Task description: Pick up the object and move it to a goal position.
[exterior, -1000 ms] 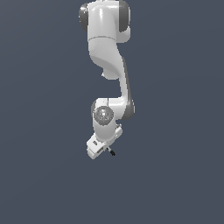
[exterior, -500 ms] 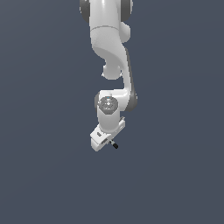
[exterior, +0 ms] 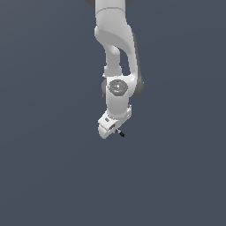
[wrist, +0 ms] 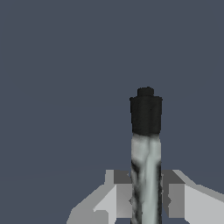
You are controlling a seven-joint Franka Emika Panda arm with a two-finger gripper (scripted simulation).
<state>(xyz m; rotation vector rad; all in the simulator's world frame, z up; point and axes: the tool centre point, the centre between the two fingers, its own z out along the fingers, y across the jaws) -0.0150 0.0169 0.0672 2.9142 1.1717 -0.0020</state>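
The white Panda arm (exterior: 115,53) reaches down from the top of the exterior view, its joints stacked nearly one above the other, and ends in the end effector (exterior: 115,129) near the middle of the frame against a plain dark blue-grey background. The end effector is pinching the object (exterior: 120,132), a small thin stick whose black tip juts out from between the fingers toward the exterior view's right and slightly downward. In the wrist view the object (wrist: 146,170) stands straight out from the grasp, its mottled light grey shaft held between the two pale fingers (wrist: 117,197), one pressed against each side, with the black tip at the free end pointing away from the camera. Only the lower part of the shaft is hidden by the grasp. No surface under the stick can be made out in either view.
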